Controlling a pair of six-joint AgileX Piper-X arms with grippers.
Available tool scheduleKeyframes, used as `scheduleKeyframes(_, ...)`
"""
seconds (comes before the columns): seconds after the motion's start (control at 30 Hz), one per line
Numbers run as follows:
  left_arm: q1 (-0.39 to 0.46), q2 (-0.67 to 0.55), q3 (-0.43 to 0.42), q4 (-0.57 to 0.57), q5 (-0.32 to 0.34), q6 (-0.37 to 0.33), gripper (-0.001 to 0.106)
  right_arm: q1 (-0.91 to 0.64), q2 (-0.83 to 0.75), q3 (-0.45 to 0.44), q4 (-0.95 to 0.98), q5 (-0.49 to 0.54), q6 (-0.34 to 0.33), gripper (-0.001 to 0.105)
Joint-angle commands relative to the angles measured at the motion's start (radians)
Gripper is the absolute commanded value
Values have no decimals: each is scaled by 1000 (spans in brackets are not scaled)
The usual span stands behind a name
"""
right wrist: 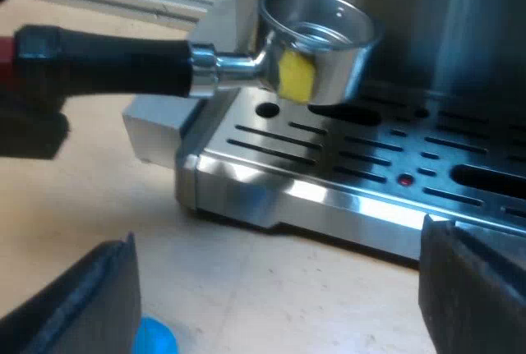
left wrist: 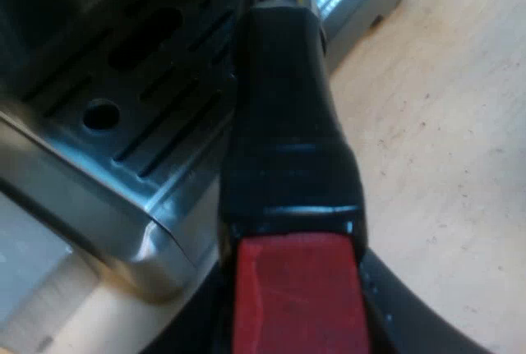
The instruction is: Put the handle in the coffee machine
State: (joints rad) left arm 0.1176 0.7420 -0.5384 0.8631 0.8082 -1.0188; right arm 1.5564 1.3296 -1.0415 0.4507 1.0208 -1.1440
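**Not locked yet**

Left wrist view: your left gripper [left wrist: 300, 305] clamps the handle [left wrist: 288, 124] at its red end, above the drip tray [left wrist: 140, 116].
Right wrist view: its metal cup [right wrist: 316, 42] faces up, I think ready for lifting into the machine [right wrist: 411, 9]; your right gripper [right wrist: 279, 305] is spread, empty.

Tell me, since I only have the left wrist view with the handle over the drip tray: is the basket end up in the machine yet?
Observer: Not yet. The metal holder is in the air above the drip tray, its basket open side up and locked into nothing.
Operator: What is my right gripper doing?
Observer: The right gripper is open and holds nothing, low over the table at the drip tray's front edge.
Operator: Anything close to it?
Observer: A blue thing, perhaps the tamper, lies on the table by one of its fingers.
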Motion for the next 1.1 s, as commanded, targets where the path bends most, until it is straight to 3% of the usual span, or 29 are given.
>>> scheduleKeyframes(0.03, 2, 7, -14, -65, 50, 8, 0, -15, 8, 1, -29, 40, -4, 71)
scheduleKeyframes(0.17, 38, 33, -14, -88, 52, 8, 0, -21, 56, 0, -48, 123, -4, 71)
scheduleKeyframes(0.33, 96, 94, -14, -114, 62, 19, 0, -26, 116, 0, -160, 144, -9, 71)
scheduleKeyframes(0.43, 110, 142, -14, -114, 104, 54, 0, -48, 177, 0, -321, 149, -125, 68)
scheduleKeyframes(0.63, 110, 197, -14, -162, 116, 67, 0, -86, 243, 0, -494, 142, -220, 51)
scheduleKeyframes(1.1, 110, 321, -14, -309, 176, 67, 0, -154, 328, 0, -597, 127, -235, 51)
